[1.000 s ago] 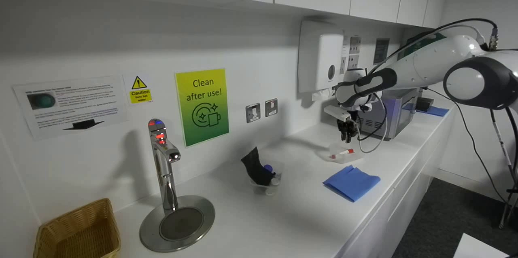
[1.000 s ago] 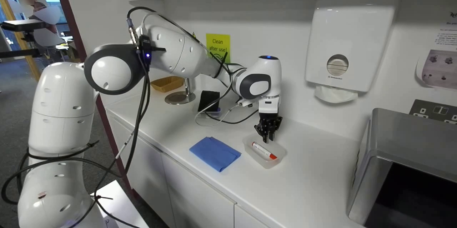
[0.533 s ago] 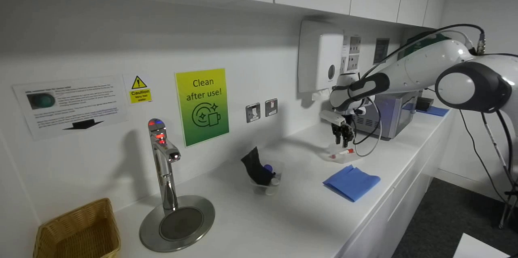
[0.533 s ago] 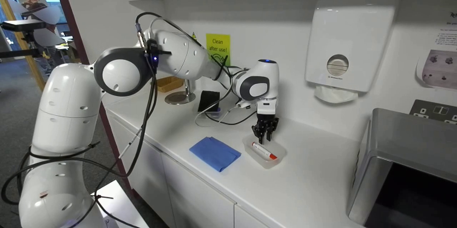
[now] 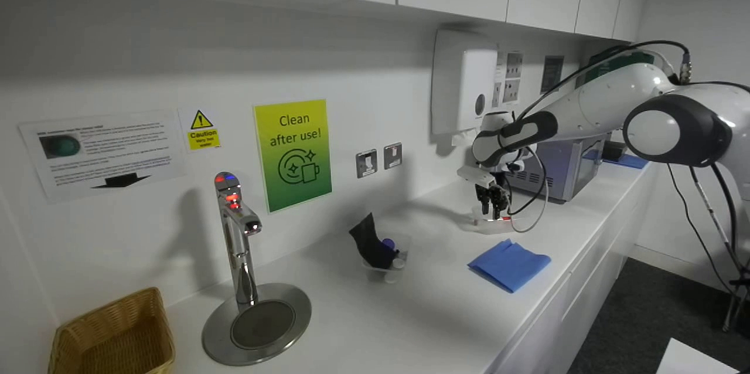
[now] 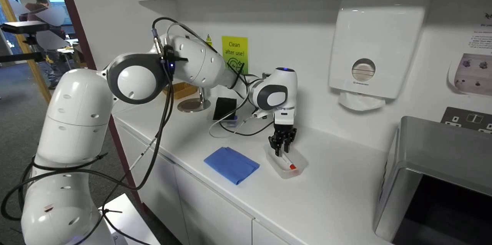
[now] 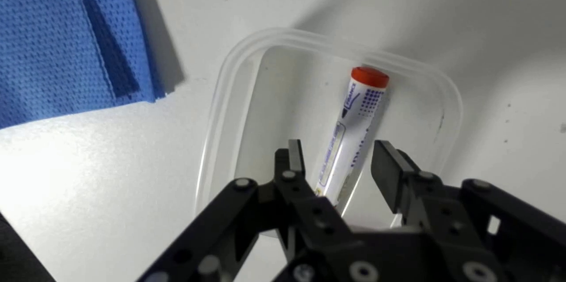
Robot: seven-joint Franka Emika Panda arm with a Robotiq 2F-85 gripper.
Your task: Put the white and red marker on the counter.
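A: White wall (image 6: 303, 37) at the back, and a long pale tabletop (image 6: 334, 195) under everything. Where does the white and red marker (image 7: 349, 136) lie from the tool (image 7: 339, 154)?

B: Below it, inside a clear plastic tub (image 7: 283, 36), so not yet on the tabletop itself. The wrist view shows it between the two fingers (image 7: 297, 158), red end reaching out past their tips, the other end hidden under the tool

A: And the fingers, are they holding anything?

B: No, they're spread, one to each side, with nothing pinched

A: What about the long axis?

B: It runs outward from the tool, more along the gap than across it, but on a slant. By the tips the marker sits closer to the wrist view's right-hand finger; further back it leans toward the left one. I'd call that fit for a pinch across its width, though a slight wrist turn might square it up

A: Are the tips low enough?

B: Hard to say: in both exterior views the tool covers part of the marker, and I can't tell whether the tips are beside it or just above. My guess is that the move calls for a touch more lowering, then the squeeze, then a lift out over the tub's side
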